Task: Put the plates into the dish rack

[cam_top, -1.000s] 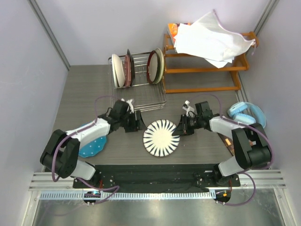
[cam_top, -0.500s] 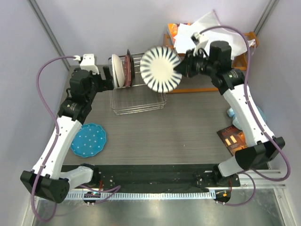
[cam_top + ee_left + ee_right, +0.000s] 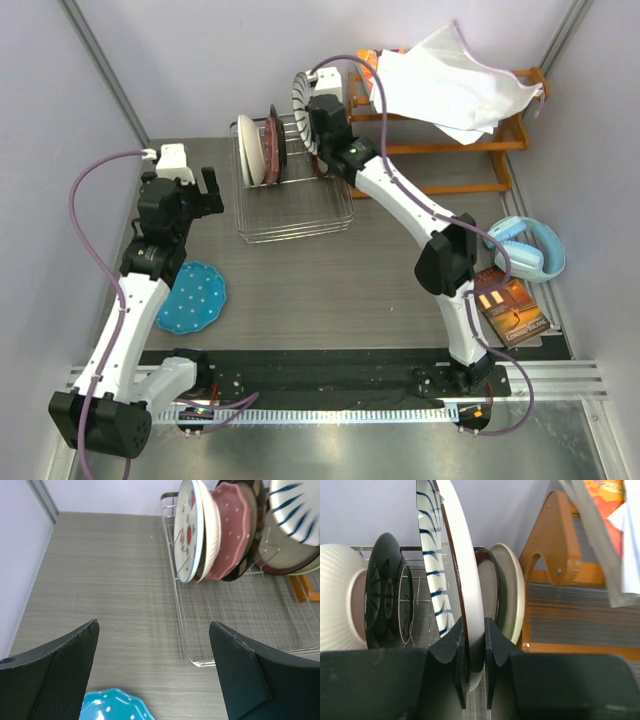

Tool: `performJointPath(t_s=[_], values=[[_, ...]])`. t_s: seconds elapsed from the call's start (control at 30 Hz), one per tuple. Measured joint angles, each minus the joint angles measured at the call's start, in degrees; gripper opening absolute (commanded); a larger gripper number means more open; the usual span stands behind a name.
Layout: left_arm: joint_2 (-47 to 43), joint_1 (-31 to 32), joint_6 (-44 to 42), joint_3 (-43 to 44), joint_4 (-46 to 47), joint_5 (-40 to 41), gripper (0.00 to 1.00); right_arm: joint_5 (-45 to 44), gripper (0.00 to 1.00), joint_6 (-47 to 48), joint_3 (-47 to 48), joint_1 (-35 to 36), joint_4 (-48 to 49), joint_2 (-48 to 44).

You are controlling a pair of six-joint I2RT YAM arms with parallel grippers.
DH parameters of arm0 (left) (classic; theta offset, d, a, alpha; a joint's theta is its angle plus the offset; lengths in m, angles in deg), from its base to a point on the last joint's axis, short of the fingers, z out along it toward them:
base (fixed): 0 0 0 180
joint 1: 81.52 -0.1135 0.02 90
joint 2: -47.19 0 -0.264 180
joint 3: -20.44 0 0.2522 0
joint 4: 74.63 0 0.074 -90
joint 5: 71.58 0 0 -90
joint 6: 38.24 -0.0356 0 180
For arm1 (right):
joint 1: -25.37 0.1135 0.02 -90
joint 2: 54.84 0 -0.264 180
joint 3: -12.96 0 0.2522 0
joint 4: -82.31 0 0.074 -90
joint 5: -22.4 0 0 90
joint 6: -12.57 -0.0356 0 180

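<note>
Your right jaws clamped on striped plate [image 3: 431,560] rim, plate upright above dish rack [image 3: 300,215]. Your left jaws apart, blue dotted plate [image 3: 115,707] below them.

No legible text, label, brand or number in any view.
- Dark booklet [image 3: 512,312], well right of dish rack [image 3: 300,215] and nearer arm bases: orange panels on cover, print too small to read.
- Orange packet [image 3: 368,62], just behind and right of dish rack, under white cloth [image 3: 450,85]: coloured print only, letters not resolvable.
- Striped plate [image 3: 429,555] and other plates [image 3: 200,530] at dish rack: decoration only.
</note>
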Motion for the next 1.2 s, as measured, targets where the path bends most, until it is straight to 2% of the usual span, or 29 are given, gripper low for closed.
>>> performJointPath(t_s=[0.13, 0.37, 0.87, 1.2], values=[[-0.26, 0.0, -1.03, -0.5, 2.25, -0.79, 0.91, -4.66, 0.01, 1.31, 4.44, 1.18, 0.11, 5.68], [-0.2, 0.0, -1.62, -1.62, 2.36, -0.48, 0.91, -9.4, 0.01, 3.72, 8.72, 0.42, 0.28, 9.2], [0.15, 0.0, -4.76, -5.79, 2.64, 0.07, 0.92, -8.74, 0.01, 1.46, 12.85, -0.04, 0.07, 16.92], [0.85, 0.0, -5.55, -5.9, 2.8, 1.68, 0.92, -7.48, 0.01, -1.97, 12.9, 0.11, -2.93, 17.31]])
